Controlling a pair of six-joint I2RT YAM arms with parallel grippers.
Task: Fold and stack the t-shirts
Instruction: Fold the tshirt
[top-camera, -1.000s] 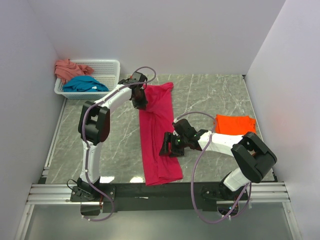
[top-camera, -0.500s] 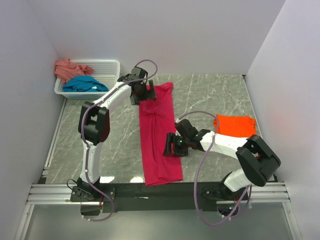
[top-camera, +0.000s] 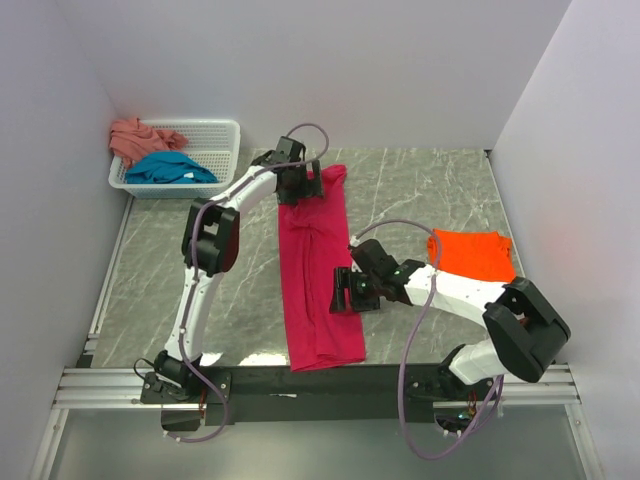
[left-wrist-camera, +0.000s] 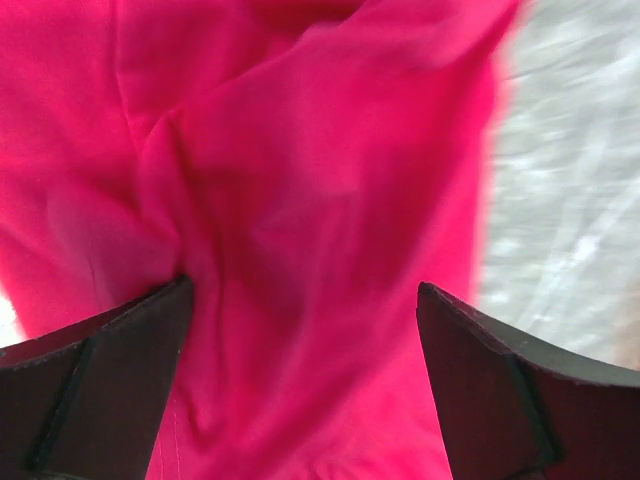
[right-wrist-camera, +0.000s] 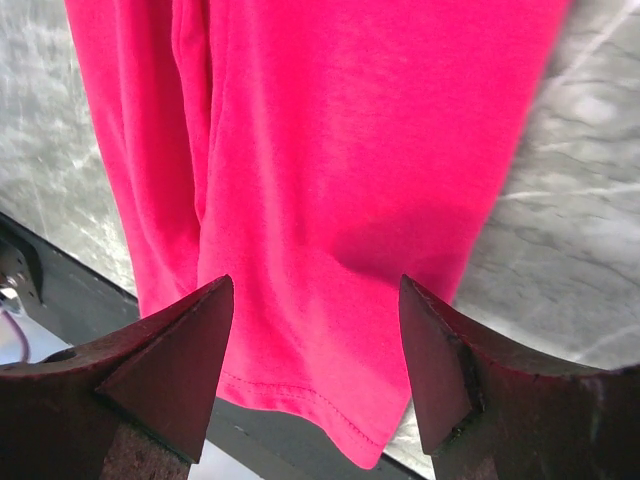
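A magenta-red t-shirt (top-camera: 312, 275) lies as a long, narrow folded strip down the middle of the table. My left gripper (top-camera: 304, 186) hovers open over its far end, and the left wrist view shows creased magenta cloth (left-wrist-camera: 320, 200) between the spread fingers (left-wrist-camera: 110, 380), none of it pinched. My right gripper (top-camera: 345, 293) stands open over the strip's right edge near the hem (right-wrist-camera: 330, 400), with nothing held. A folded bright orange t-shirt (top-camera: 470, 252) rests at the right. Teal (top-camera: 170, 170) and salmon-pink (top-camera: 135, 137) t-shirts sit crumpled in the basket.
A white mesh basket (top-camera: 222, 128) stands at the back left corner. White walls close in the table on three sides. The dark front rail (top-camera: 320, 378) runs along the near edge, just beyond the shirt's hem. Grey marble tabletop (top-camera: 420, 190) shows behind the orange shirt.
My left gripper has opened, let go of the magenta shirt's far end and shifted a little right and away. The right gripper has barely moved.
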